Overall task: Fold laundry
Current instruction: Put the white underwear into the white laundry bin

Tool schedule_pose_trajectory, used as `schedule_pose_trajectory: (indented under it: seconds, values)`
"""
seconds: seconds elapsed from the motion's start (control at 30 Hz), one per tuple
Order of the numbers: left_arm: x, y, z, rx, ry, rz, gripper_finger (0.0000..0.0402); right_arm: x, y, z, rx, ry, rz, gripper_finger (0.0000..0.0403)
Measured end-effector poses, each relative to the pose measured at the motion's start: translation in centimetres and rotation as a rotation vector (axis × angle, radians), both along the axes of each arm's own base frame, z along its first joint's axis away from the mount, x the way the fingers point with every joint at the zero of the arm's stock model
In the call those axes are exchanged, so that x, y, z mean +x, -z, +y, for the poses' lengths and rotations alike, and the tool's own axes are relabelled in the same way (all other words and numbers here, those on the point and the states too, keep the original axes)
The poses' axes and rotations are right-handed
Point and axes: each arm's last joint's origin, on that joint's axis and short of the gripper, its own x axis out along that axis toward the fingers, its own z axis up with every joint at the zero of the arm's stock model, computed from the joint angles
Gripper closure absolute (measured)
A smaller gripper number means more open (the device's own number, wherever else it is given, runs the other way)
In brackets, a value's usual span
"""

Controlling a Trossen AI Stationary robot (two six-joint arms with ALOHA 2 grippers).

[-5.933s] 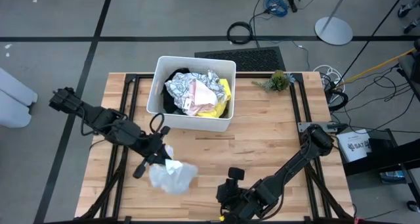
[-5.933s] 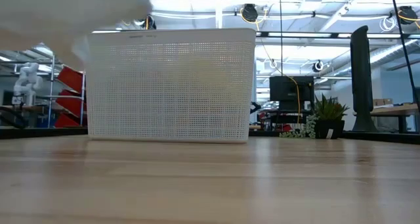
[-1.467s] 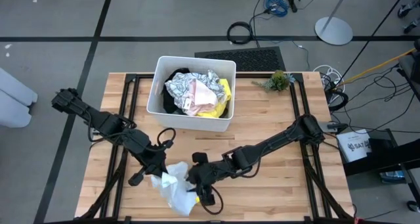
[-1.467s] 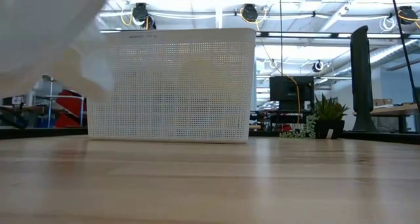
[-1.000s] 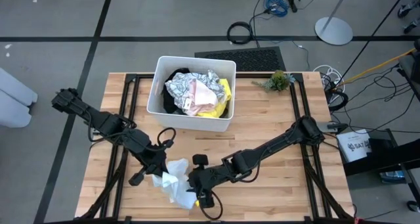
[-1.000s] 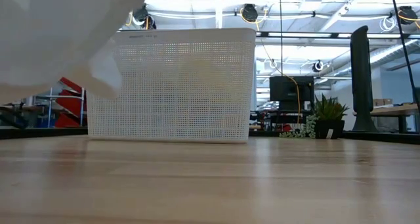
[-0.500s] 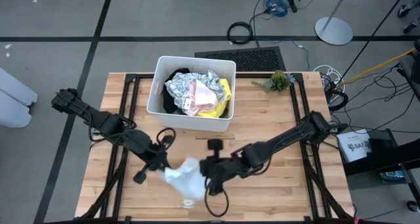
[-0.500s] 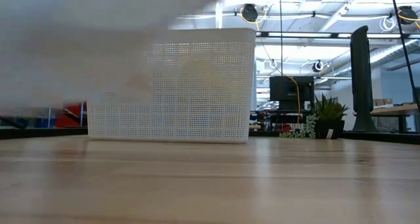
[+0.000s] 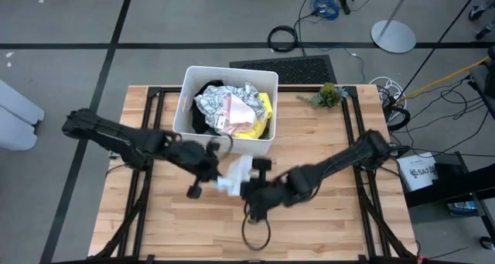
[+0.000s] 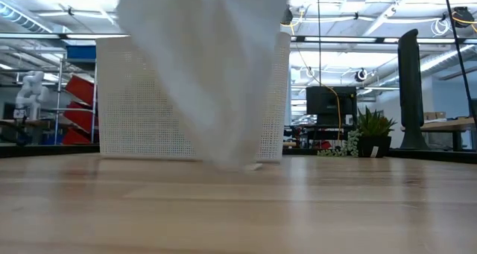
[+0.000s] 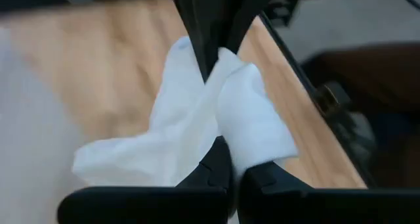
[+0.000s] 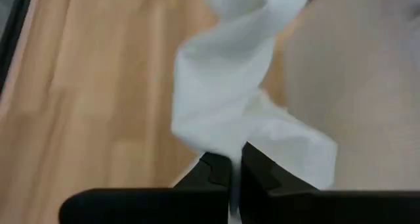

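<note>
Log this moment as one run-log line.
step: spreading white cloth | left gripper: shut on cloth | right gripper: shut on cloth | cloth: lifted, hanging near table centre, before tub | tub: laundry inside

cloth point(image 9: 234, 175): white | tub point(image 9: 188, 88): white | table point(image 9: 325, 148): light wood
</note>
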Motion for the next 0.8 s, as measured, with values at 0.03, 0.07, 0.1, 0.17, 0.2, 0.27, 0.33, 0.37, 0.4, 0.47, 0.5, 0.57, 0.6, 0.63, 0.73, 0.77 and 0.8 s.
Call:
schedule_pose_trajectory:
  seconds: [0.03, 0.07, 0.1, 0.17, 0.2, 0.27, 0.33, 0.37, 0.4, 0.47, 0.5, 0.57, 0.6, 0.63, 0.73, 0.77, 0.8]
  values:
    - [0.2, 0.9, -0.5, -0.024, 0.016, 0.029, 0.0399, 0.2, 1.0, 0.7, 0.020, -0.004, 0.027, 0.0403]
    - [0.5, 2.1, -1.1, -0.048, 0.035, 0.056, 0.0399, 0.3, 2.0, 1.6, 0.041, -0.010, 0.050, 0.0403]
    - [0.6, 3.4, -1.7, -0.071, 0.049, 0.089, 0.0399, 0.4, 2.9, 2.5, 0.059, -0.017, 0.073, 0.0403]
    - [0.8, 6.4, -3.1, -0.104, 0.054, 0.153, 0.0400, 0.7, 4.9, 4.4, 0.100, -0.029, 0.099, 0.0403]
    - [0.8, 8.0, -3.7, -0.118, 0.059, 0.176, 0.0400, 0.7, 5.9, 5.3, 0.114, -0.033, 0.114, 0.0403]
    - [0.6, 10.8, -4.9, -0.152, 0.066, 0.196, 0.0400, 0.9, 7.9, 6.8, 0.129, -0.030, 0.137, 0.0403]
    - [0.5, 12.9, -5.9, -0.187, 0.071, 0.203, 0.0400, 0.9, 9.6, 7.9, 0.131, -0.033, 0.155, 0.0403]
    - [0.4, 13.7, -6.3, -0.198, 0.074, 0.211, 0.0400, 1.0, 10.1, 8.3, 0.133, -0.031, 0.158, 0.0403]
    - [0.3, 14.1, -6.6, -0.202, 0.081, 0.214, 0.0401, 1.0, 10.4, 8.4, 0.135, -0.028, 0.160, 0.0403]
    - [0.3, 14.5, -7.0, -0.201, 0.089, 0.207, 0.0401, 1.1, 10.7, 8.4, 0.128, -0.016, 0.160, 0.0403]
    - [0.3, 14.5, -7.1, -0.196, 0.083, 0.203, 0.0401, 1.3, 10.7, 8.1, 0.119, -0.004, 0.155, 0.0403]
    - [0.4, 14.4, -6.9, -0.183, 0.045, 0.191, 0.0401, 1.9, 10.7, 7.0, 0.096, 0.037, 0.134, 0.0403]
    - [0.5, 14.3, -6.6, -0.178, 0.015, 0.185, 0.0401, 2.2, 10.6, 6.3, 0.080, 0.065, 0.118, 0.0403]
    - [0.6, 14.2, -6.3, -0.173, -0.017, 0.174, 0.0401, 2.6, 10.4, 5.6, 0.067, 0.091, 0.106, 0.0403]
    - [0.8, 13.7, -5.5, -0.171, -0.108, 0.144, 0.0401, 3.3, 10.0, 3.5, 0.051, 0.144, 0.102, 0.0403]
    - [0.8, 13.6, -5.2, -0.174, -0.139, 0.141, 0.0401, 3.5, 9.9, 2.9, 0.049, 0.159, 0.109, 0.0403]
    - [0.9, 13.6, -4.9, -0.173, -0.162, 0.146, 0.0400, 3.5, 10.0, 2.3, 0.045, 0.171, 0.124, 0.0403]
